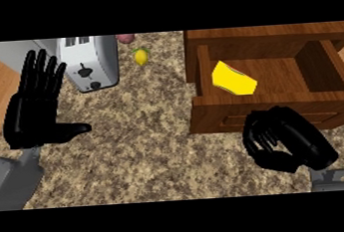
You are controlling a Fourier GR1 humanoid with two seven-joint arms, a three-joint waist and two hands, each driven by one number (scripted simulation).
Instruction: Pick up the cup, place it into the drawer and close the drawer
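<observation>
The yellow cup [233, 79] lies tilted inside the open drawer [327, 73] at the right. The right hand [287, 138] hangs near the drawer's front, fingers curled on nothing. The left hand [36, 104] rests wide open at the left, beside the toaster [90, 60].

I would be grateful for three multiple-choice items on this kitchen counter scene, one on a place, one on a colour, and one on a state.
1. Where is the cup?
A. inside the drawer
B. beside the toaster
C. in the left hand

2. What colour is the cup?
A. red
B. yellow
C. blue

3. How is the drawer?
A. closed
B. removed
C. pulled open

Key: 1 A, it lies within the drawer's walls; 2 B, it is bright yellow; 3 C, its inside shows, with the right hand at its front.
</observation>
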